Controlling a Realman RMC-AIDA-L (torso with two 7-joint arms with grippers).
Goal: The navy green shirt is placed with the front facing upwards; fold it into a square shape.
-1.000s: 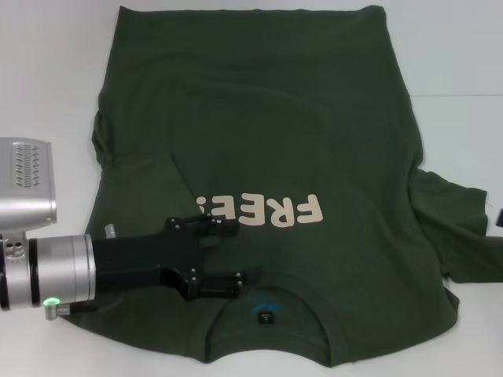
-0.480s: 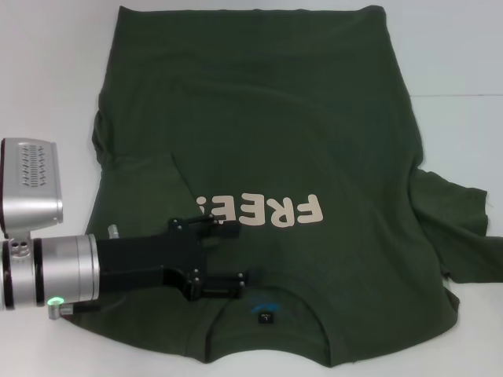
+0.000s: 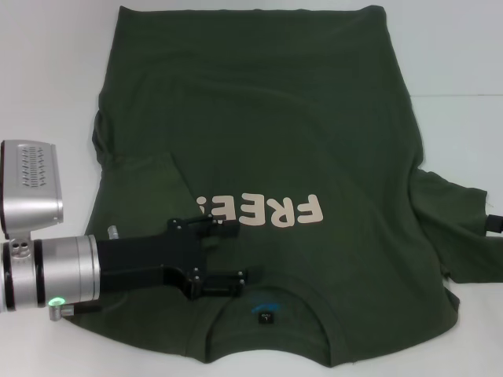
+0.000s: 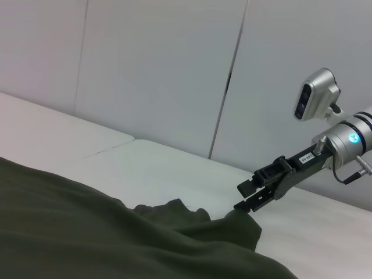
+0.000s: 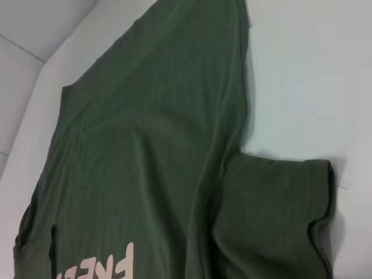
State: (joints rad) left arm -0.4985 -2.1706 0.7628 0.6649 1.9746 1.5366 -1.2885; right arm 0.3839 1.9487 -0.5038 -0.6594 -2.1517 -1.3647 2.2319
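The navy green shirt (image 3: 299, 133) lies front up on the white table (image 3: 47, 71), collar toward me, with cream lettering (image 3: 271, 210) on the chest and a small tag (image 3: 266, 318) inside the neck. The sleeve on my left is folded in over the chest. My left gripper (image 3: 236, 253) is open just above the cloth beside the collar, holding nothing. My right gripper (image 4: 239, 199) is open at the outer edge of the spread right sleeve (image 3: 464, 228). Only its tip (image 3: 495, 223) shows at the edge of the head view. The right wrist view shows the shirt (image 5: 145, 145) and that sleeve (image 5: 273, 209).
White table surface (image 5: 314, 87) surrounds the shirt, with a seam (image 3: 464, 96) running across it. A grey panelled wall (image 4: 163, 75) stands behind the table in the left wrist view.
My right gripper's tip has come into the head view at the right edge, by the right sleeve. The left arm has held its place and its fingers stay apart.
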